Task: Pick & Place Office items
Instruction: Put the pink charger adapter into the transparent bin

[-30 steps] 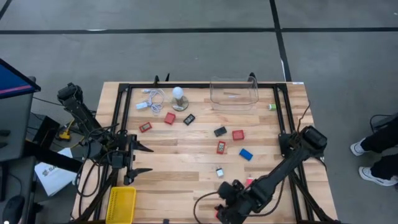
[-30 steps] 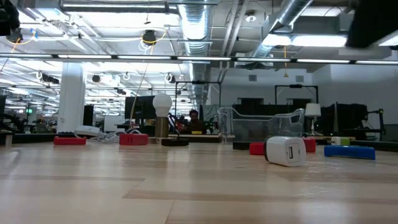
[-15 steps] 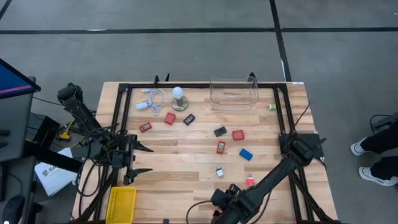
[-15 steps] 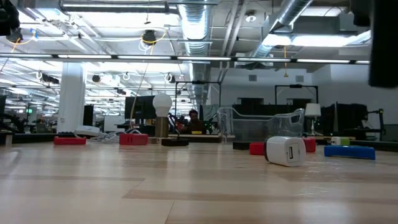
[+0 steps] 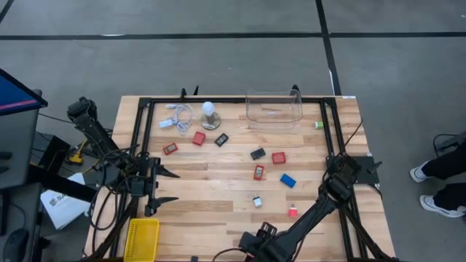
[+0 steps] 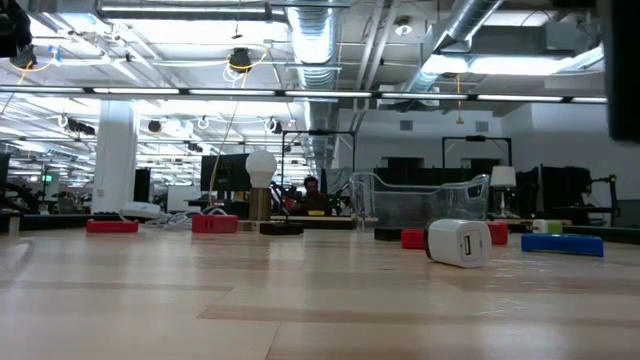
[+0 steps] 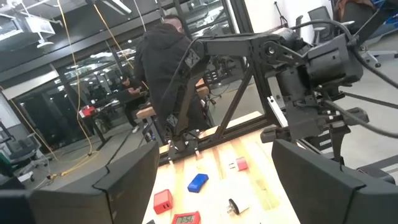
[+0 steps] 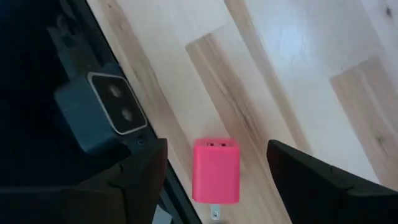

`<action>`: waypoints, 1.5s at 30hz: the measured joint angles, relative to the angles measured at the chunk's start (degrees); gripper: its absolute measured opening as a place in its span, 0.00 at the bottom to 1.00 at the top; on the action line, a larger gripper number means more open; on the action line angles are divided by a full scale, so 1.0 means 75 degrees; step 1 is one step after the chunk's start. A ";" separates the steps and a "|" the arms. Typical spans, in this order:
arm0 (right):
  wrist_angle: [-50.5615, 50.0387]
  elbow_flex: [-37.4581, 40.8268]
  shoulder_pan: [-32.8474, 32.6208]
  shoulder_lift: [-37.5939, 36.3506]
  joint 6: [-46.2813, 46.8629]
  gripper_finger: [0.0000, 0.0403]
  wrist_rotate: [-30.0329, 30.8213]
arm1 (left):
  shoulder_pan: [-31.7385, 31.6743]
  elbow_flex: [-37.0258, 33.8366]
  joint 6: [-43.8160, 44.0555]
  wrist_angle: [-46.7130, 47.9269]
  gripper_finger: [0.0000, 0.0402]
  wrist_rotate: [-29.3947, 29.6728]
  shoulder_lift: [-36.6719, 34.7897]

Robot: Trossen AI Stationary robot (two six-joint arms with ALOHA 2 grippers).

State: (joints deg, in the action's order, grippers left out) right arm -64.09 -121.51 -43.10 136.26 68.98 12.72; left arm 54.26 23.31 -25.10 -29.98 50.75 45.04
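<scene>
Left gripper (image 5: 166,186) parked open at the table's left edge, well apart from the scattered blocks. Nearer, right gripper (image 8: 214,180) open, hanging at the front edge with the pink charger (image 8: 216,170) between its fingers, long axis running along them.

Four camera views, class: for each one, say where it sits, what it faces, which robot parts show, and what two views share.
High view: overhead, straight down on the table; both arms show.
Low view: table height, level across; white charger nearest.
Left wrist view: between the open left gripper fingers, towards the right arm.
Right wrist view: down on a pink charger, right gripper open.
Shared: high and left wrist both show the blue block.
</scene>
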 joint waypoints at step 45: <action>0.0164 0.0540 -0.0071 0.0654 -0.0279 0.54 -0.0396 | -0.0003 0.0000 -0.0420 -0.0239 0.77 0.0002 -0.0006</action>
State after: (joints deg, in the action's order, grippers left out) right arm -62.87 -117.46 -43.64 141.16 66.89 9.75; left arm 54.24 23.31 -28.25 -31.77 50.76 44.99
